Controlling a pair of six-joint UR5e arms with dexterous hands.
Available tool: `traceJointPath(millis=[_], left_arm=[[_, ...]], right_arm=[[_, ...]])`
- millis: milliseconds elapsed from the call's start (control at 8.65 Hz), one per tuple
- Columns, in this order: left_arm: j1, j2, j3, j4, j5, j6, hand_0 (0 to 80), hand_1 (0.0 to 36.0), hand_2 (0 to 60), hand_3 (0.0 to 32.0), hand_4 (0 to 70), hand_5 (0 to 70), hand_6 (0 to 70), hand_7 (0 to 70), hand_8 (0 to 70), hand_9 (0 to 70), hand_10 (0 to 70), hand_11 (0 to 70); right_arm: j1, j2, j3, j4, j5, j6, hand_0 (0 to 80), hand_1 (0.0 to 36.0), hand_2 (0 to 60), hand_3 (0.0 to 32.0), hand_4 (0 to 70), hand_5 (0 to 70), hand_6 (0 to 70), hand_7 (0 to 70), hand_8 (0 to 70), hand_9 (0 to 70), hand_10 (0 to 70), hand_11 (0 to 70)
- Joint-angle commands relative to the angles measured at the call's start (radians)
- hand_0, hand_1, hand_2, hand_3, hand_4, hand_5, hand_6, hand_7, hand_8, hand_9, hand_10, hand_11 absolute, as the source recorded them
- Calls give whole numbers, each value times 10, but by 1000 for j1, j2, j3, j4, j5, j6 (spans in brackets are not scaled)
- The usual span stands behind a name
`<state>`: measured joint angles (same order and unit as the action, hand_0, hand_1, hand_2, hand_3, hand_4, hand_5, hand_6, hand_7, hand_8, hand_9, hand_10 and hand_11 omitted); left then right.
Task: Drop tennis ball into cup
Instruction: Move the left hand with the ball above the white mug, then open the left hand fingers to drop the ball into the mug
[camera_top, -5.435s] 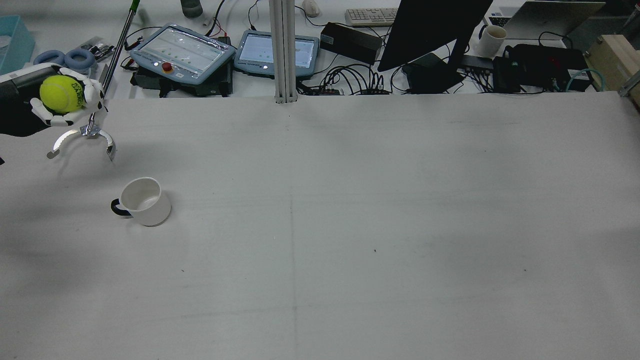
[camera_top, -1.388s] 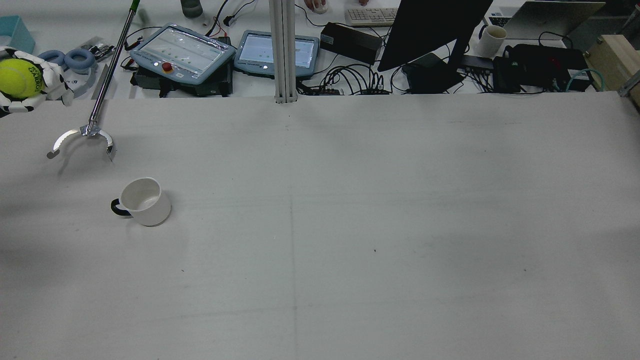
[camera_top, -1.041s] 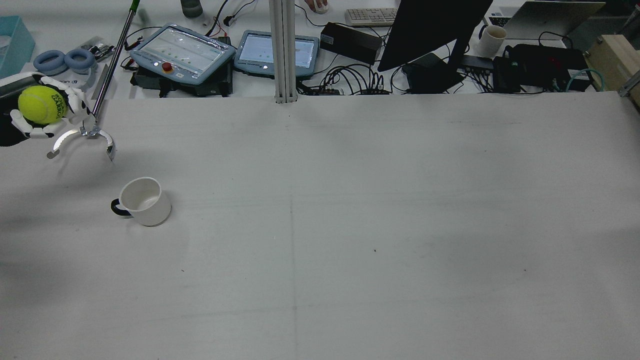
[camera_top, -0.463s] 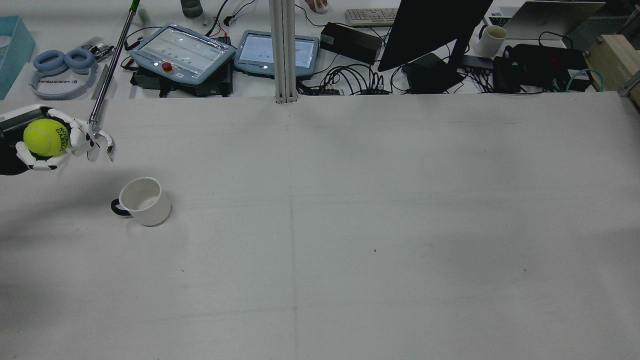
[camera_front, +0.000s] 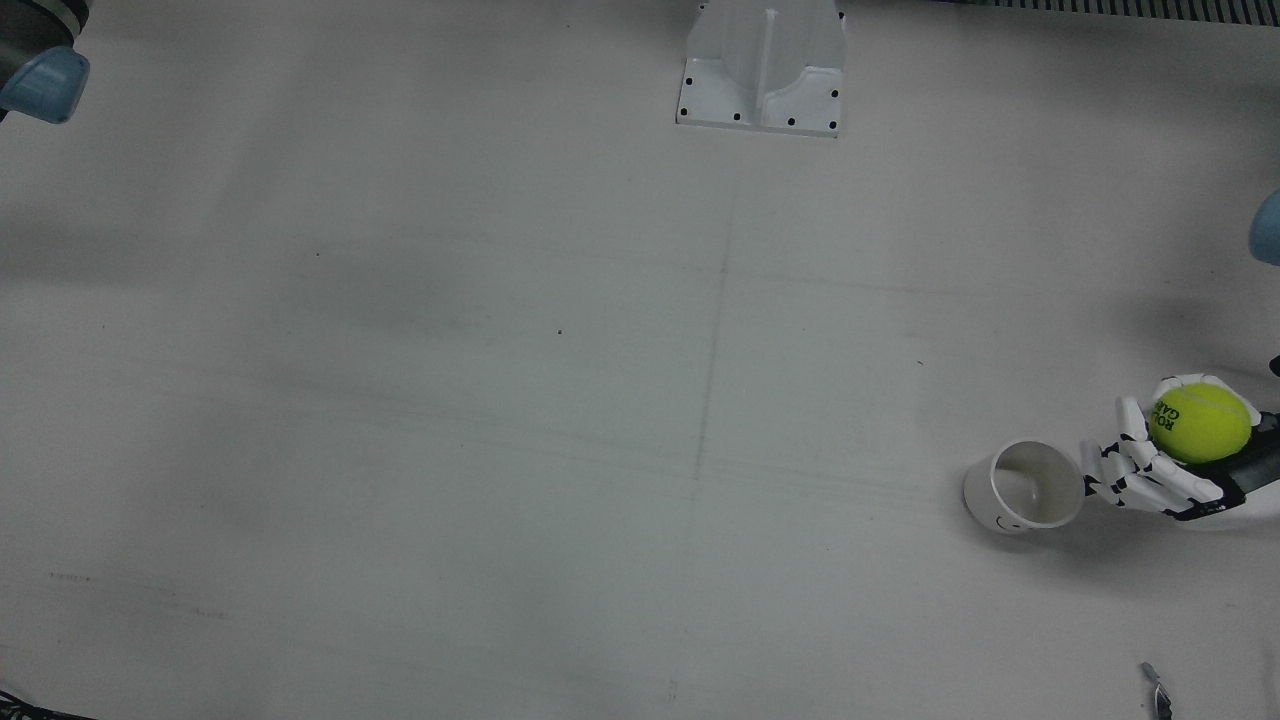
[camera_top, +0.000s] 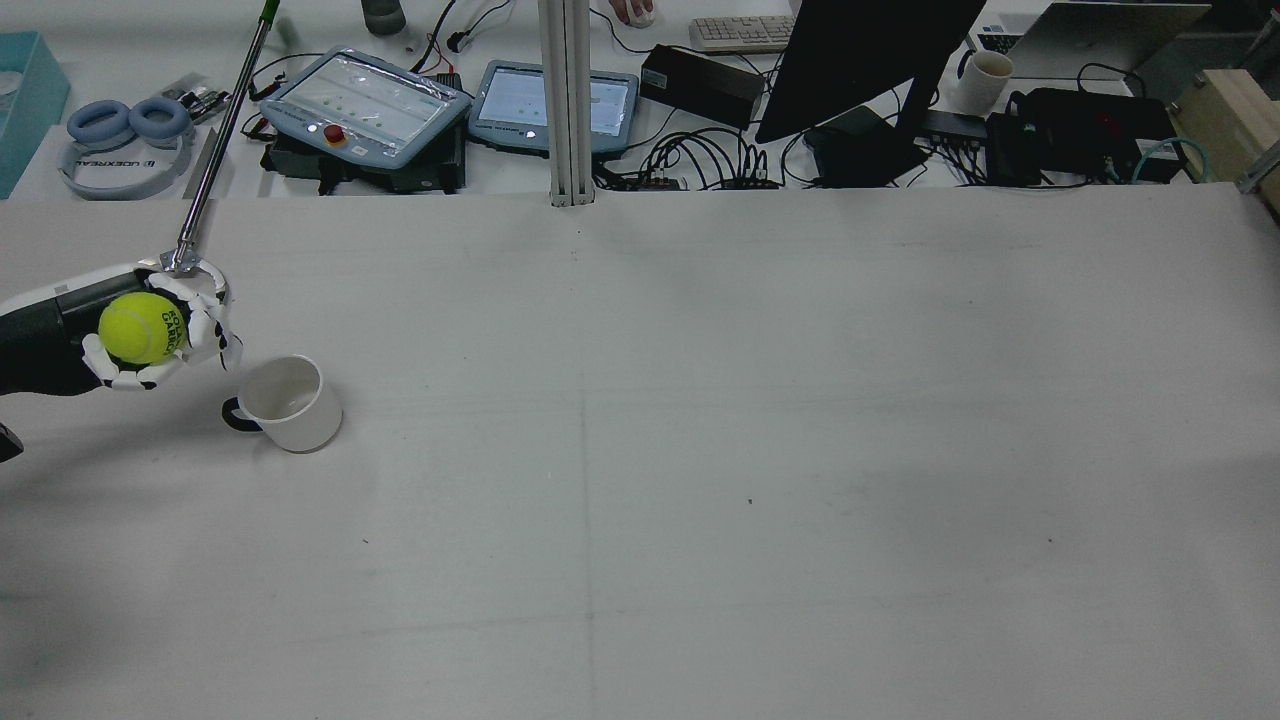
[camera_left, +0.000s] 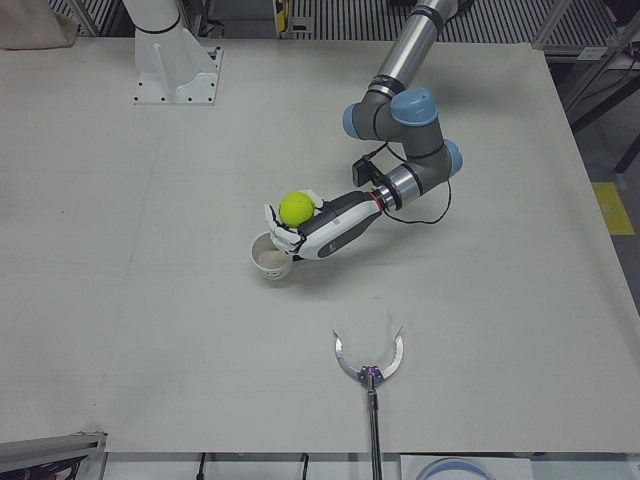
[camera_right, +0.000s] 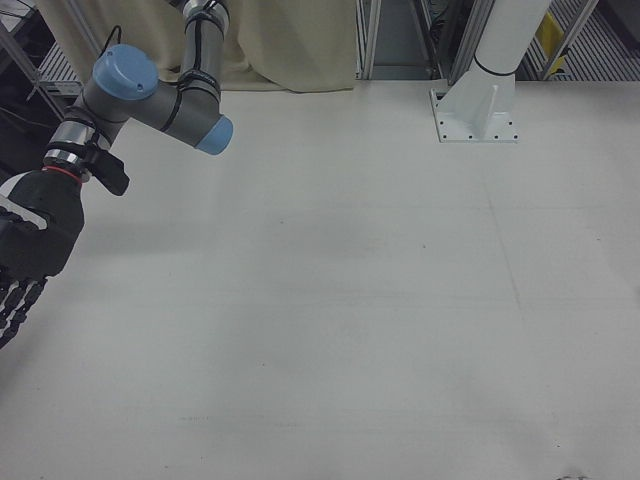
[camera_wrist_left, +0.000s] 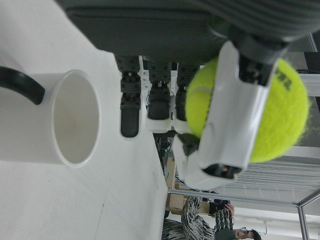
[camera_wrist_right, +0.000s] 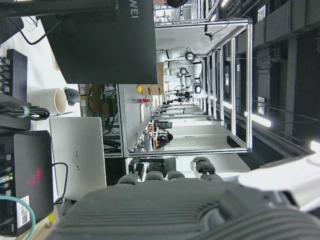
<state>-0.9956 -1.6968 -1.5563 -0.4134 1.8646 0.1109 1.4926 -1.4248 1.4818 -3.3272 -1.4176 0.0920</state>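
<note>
— Looking at the tennis ball (camera_top: 139, 328): what shows? 
— Bright yellow-green felt with dark lettering, cradled by the left hand's (camera_top: 160, 340) curled fingers (camera_front: 1128, 478), just beside the white cup (camera_top: 288, 402) well in from the table's (camera_top: 700, 450) edges.

— What does another view add? 
— The left-front view shows a metal grabber tool (camera_left: 370, 365) nearby; the right-front view shows the right hand (camera_right: 25, 255) with fingers hanging straight, holding nothing.
</note>
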Motion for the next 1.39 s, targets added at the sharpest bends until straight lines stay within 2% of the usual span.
traceJointPath(millis=[0, 116, 231, 347, 463, 578, 694, 810, 925, 1041, 1156, 1272], left_arm=[[0, -49, 1, 82, 2, 6, 800, 360, 600, 0, 645, 266, 700, 700, 480, 653, 292, 455], [0, -72, 2, 103, 2, 7, 800, 360, 600, 0, 642, 274, 700, 700, 488, 655, 293, 456], [0, -92, 2, 120, 2, 13, 800, 360, 600, 0, 639, 259, 667, 700, 474, 654, 293, 457], [0, -112, 2, 137, -1, 15, 800, 360, 600, 0, 637, 274, 700, 700, 481, 653, 293, 457], [2, -122, 2, 145, -1, 18, 800, 360, 600, 0, 636, 259, 666, 700, 474, 654, 294, 458], [2, -127, 4, 151, -1, 19, 800, 360, 600, 0, 634, 289, 700, 700, 484, 654, 294, 458], [2, -133, 2, 156, -1, 21, 800, 360, 600, 0, 635, 289, 700, 700, 491, 656, 294, 458], [2, -138, 4, 160, -1, 21, 800, 360, 600, 0, 634, 267, 635, 700, 469, 655, 294, 458], [2, -142, 4, 162, -1, 21, 800, 360, 600, 0, 626, 251, 618, 700, 465, 653, 287, 449], [2, -141, 7, 160, -1, 21, 800, 360, 600, 0, 591, 242, 592, 700, 446, 629, 262, 418], [2, -135, 8, 151, -1, 21, 800, 360, 600, 0, 453, 248, 610, 700, 364, 478, 183, 310], [0, -129, 9, 144, -1, 20, 800, 360, 397, 0, 293, 189, 266, 562, 170, 278, 116, 219]], right_arm=[[0, 0, 0, 0, 0, 0, 0, 0, 0, 0, 0, 0, 0, 0, 0, 0, 0, 0], [0, 0, 0, 0, -1, 0, 0, 0, 0, 0, 0, 0, 0, 0, 0, 0, 0, 0], [0, 0, 0, 0, -1, 0, 0, 0, 0, 0, 0, 0, 0, 0, 0, 0, 0, 0], [0, 0, 0, 0, 0, 0, 0, 0, 0, 0, 0, 0, 0, 0, 0, 0, 0, 0], [0, 0, 0, 0, 0, 0, 0, 0, 0, 0, 0, 0, 0, 0, 0, 0, 0, 0], [0, 0, 0, 0, 0, 0, 0, 0, 0, 0, 0, 0, 0, 0, 0, 0, 0, 0], [0, 0, 0, 0, 0, 0, 0, 0, 0, 0, 0, 0, 0, 0, 0, 0, 0, 0], [0, 0, 0, 0, -1, 0, 0, 0, 0, 0, 0, 0, 0, 0, 0, 0, 0, 0], [0, 1, 2, 0, 0, 0, 0, 0, 0, 0, 0, 0, 0, 0, 0, 0, 0, 0], [0, 0, 2, 0, 0, 2, 0, 0, 0, 0, 0, 0, 0, 0, 0, 0, 0, 0], [0, 0, 2, 0, 0, 0, 0, 0, 0, 0, 0, 0, 0, 0, 0, 0, 0, 0], [0, 0, 2, 0, 0, 0, 0, 0, 0, 0, 0, 0, 0, 0, 0, 0, 0, 0]])
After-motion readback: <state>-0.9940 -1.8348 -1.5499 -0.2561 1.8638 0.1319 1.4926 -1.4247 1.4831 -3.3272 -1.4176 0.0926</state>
